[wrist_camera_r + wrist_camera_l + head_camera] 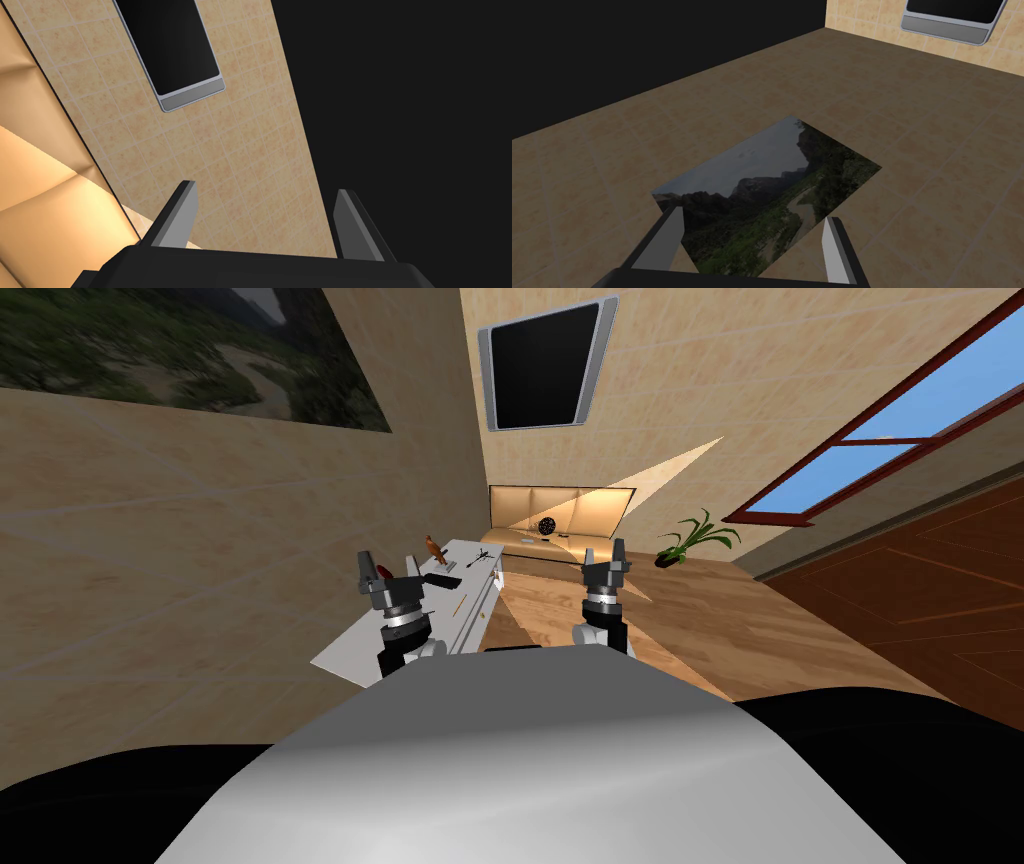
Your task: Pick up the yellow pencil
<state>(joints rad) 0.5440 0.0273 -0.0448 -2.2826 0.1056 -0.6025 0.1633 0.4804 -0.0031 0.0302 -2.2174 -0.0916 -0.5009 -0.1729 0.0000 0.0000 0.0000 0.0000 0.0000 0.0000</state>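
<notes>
Yellow pencil [461, 606] lies flat on the white desk [350, 650]. It shows as a thin sliver near the desk's room-side edge, just right of the left gripper's wrist and apart from it. A tiny tan speck [481, 614] sits just beside it, too small to name.

Farthest left, a large landscape picture [200, 348] hangs on the tan tiled wall, and the desk runs along that wall below it. The left gripper [388, 560] hovers over the middle of the desk, pointed up and away from the desktop. The left wrist view shows its jaws released, standing wide apart.

Beyond it on the desk are a dark flat object [441, 579], a small brown figure [433, 548] and a black spindly object [480, 556], each too small to identify. A small white item [497, 580] sits at the desk's right edge.

On the end wall hangs a dark screen [545, 363] in a grey frame. Below it is a tan sofa [575, 546] carrying a black ball-like thing [546, 526].

The right gripper [605, 550] is raised over the wooden floor [700, 628], well apart from the desk and the pencil. The right wrist view shows its jaws released and empty. Farther right stand a green potted plant [685, 540] and a red-framed window [880, 438].
</notes>
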